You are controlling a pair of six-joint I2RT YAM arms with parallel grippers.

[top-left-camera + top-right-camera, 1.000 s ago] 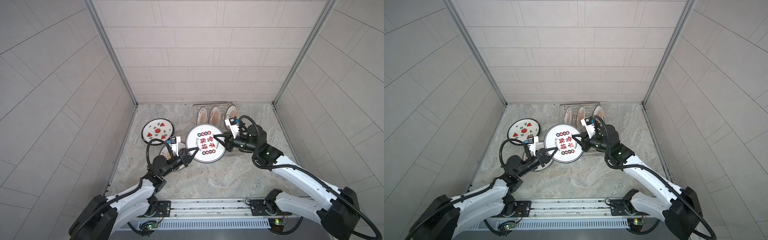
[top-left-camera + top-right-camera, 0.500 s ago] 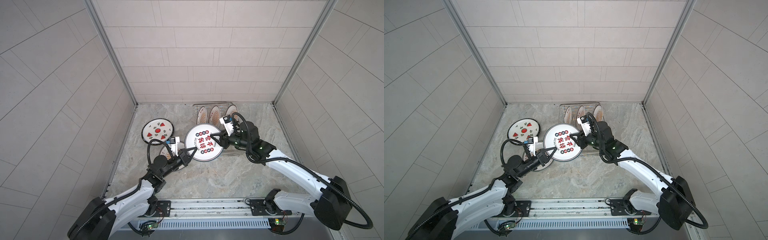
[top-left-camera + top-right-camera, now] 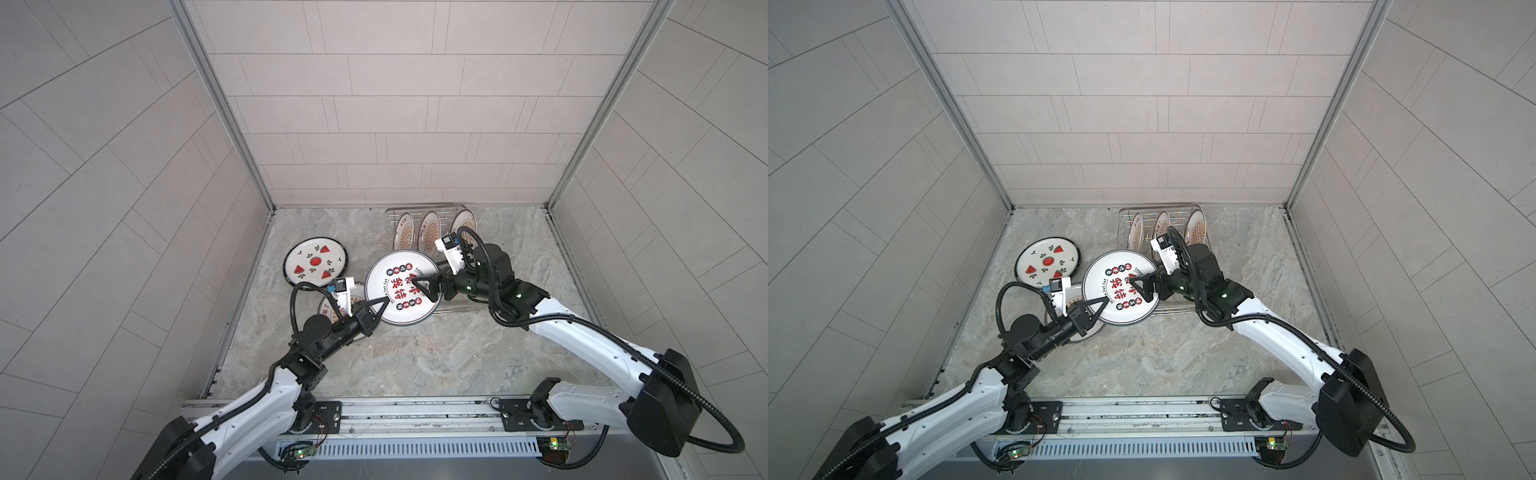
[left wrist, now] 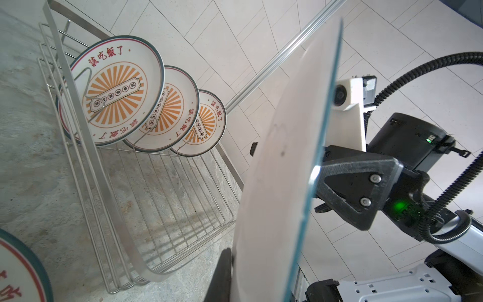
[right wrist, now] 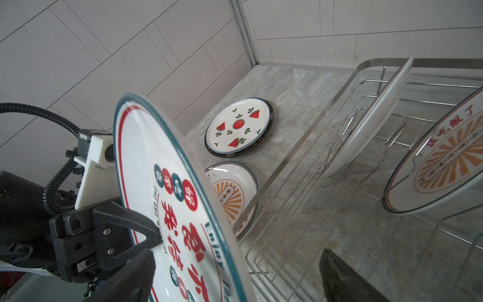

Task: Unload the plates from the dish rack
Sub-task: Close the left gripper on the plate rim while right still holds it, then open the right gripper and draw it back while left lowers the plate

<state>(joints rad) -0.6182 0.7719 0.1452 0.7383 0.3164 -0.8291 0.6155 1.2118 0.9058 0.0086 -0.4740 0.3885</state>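
Two pincers of mine are meeting at one large plate, the white one with red characters and a teal rim. In both top views it is hanging face up over the 7 o'clock corner of the dish rack. My left gripper is clenching that plate's rim at about 8 o'clock, one finger pressing on the printed face. My right gripper is reaching in from 3 o'clock with its jaws standing wide apart on either side of the rim, gripping nothing; whether either finger is touching the plate I cannot tell. Three sunburst plates are leaning on edge among the prongs along the rack's 12 o'clock side. On the marble tabletop, the watermelon plate is lying flat at 10 o'clock from the held plate. A small sunburst plate is lying flat at 8 o'clock, partly hiding under my left wrist.
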